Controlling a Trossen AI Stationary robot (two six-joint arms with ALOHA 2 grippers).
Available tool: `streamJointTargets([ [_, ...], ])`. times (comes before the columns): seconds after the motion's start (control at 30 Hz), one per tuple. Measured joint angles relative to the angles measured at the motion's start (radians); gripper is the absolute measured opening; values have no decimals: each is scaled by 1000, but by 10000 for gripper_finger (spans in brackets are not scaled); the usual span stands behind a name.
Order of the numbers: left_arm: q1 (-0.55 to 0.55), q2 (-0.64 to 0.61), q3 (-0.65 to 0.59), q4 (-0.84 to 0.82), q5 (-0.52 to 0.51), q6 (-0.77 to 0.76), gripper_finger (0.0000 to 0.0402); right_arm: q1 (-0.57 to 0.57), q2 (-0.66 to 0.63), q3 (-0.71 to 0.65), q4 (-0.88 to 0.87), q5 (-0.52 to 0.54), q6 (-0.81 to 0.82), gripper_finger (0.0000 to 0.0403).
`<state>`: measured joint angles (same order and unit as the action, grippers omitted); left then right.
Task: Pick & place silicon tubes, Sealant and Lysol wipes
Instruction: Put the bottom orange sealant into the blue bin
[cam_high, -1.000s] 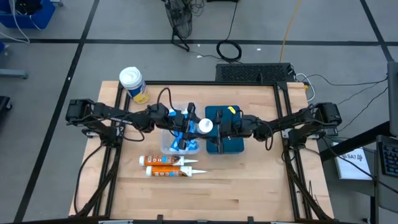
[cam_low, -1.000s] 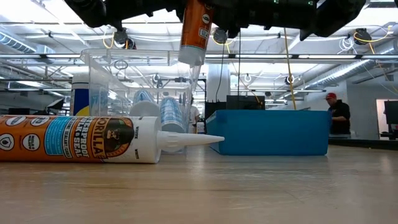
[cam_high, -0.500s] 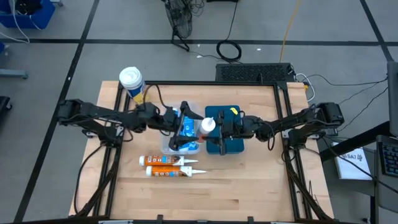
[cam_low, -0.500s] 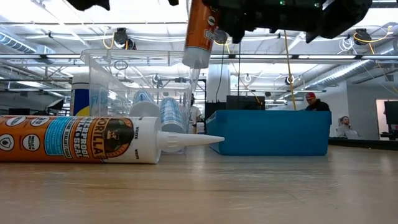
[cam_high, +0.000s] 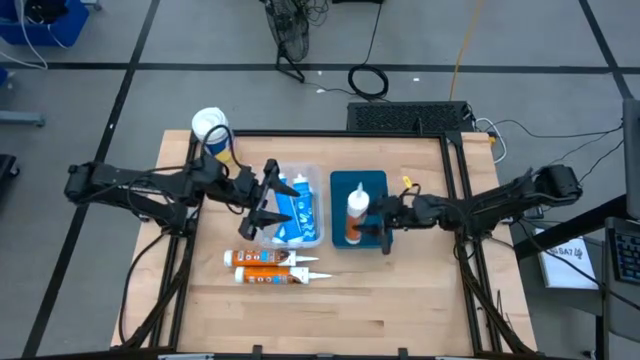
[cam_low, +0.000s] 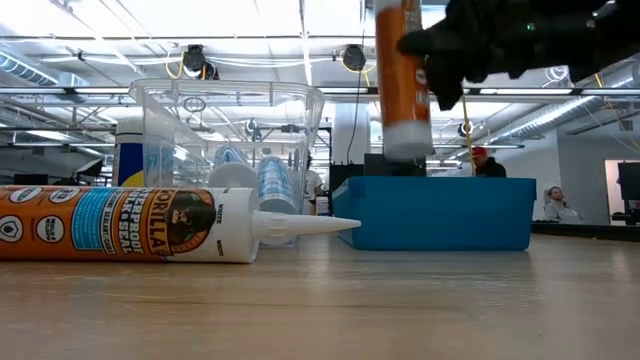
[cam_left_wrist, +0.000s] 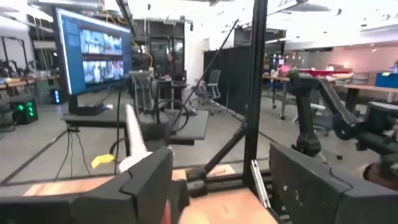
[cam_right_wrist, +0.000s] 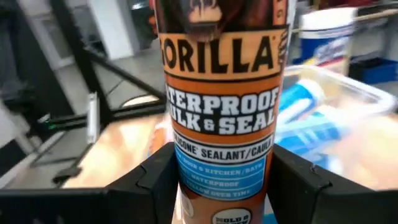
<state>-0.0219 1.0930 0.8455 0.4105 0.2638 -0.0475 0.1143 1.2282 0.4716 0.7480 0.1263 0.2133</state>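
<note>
My right gripper (cam_high: 378, 228) is shut on an orange sealant cartridge (cam_high: 355, 214), which stands upright over the blue bin (cam_high: 372, 182). In the low view the cartridge (cam_low: 403, 85) hangs above the bin (cam_low: 435, 212). My left gripper (cam_high: 262, 200) is open and empty at the left side of the clear bin (cam_high: 318, 178), in which several blue tubes (cam_high: 298, 208) lie. Two more orange cartridges (cam_high: 265, 266) lie side by side on the table in front of the clear bin. The Lysol wipes canister (cam_high: 213, 135) stands upright at the far left corner. My right gripper pinches the cartridge's round body at the blue band of its label (cam_right_wrist: 221, 165) between its two fingers (cam_right_wrist: 155, 183). The fingers come level from the table's right side and lie across the cartridge. The cartridge stands upright, its lower end (cam_low: 405, 148) clear above the blue bin.
The nearer lying cartridge (cam_low: 130, 222) points its white nozzle (cam_low: 305, 226) toward the blue bin. A black metal frame (cam_high: 455, 190) runs along the table's edges. The wood in front of the blue bin is bare. People show in the room beyond (cam_low: 485, 162).
My right gripper has carried the cartridge toward the table's right edge, from the gap between the bins to over the blue bin, and the cartridge has gone from tilted to upright. My left gripper has drawn back toward the table's left edge, away from the cartridge.
</note>
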Motion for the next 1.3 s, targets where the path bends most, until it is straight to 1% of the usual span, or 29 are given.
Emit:
streamJointTargets([
  [0.07,0,-6,-2,12,0,-8,256,-1,6,-29,9,32,12,185],
  [0.13,0,-7,-2,14,-1,-9,255,-1,10,-57,13,34,12,185],
  [0.27,0,-6,-2,10,-3,-10,262,-1,-1,-48,128,29,-3,185],
  [0.4,0,-6,-2,3,-3,-10,270,2,7,-54,134,28,-57,185],
  [0.47,0,-6,-2,3,-3,-10,270,-1,3,-52,175,28,-78,185],
  [0.57,0,-6,-2,6,-3,-10,268,-24,0,-48,186,10,-62,185],
  [0.6,0,-6,-2,6,-3,-10,266,-37,3,-49,174,-20,-43,185],
  [0.63,0,-6,-2,6,-3,-10,264,-52,3,-49,165,-75,-21,185],
  [0.67,0,-6,-2,6,-3,-10,262,-67,-4,-49,157,-155,3,185],
  [0.73,0,-6,-2,5,-3,-10,258,-91,-21,-32,170,-355,25,185],
  [0.87,0,-6,-2,6,-3,-10,256,-102,-46,-3,189,-772,5,184],
  [0.97,0,-5,-2,10,-3,-10,260,-99,-42,24,188,-977,30,184],
  [1.03,0,-5,-2,9,-3,-10,264,-88,-46,44,215,-1054,41,184],
  [1.13,0,-5,-2,9,-3,-10,268,-68,-46,46,208,-1115,31,184],
  [1.23,0,-5,-2,9,-3,-9,266,-50,-43,44,194,-1118,16,184],
  [1.3,0,-5,-2,9,-3,-9,262,-35,-46,44,197,-1090,-16,184],
])
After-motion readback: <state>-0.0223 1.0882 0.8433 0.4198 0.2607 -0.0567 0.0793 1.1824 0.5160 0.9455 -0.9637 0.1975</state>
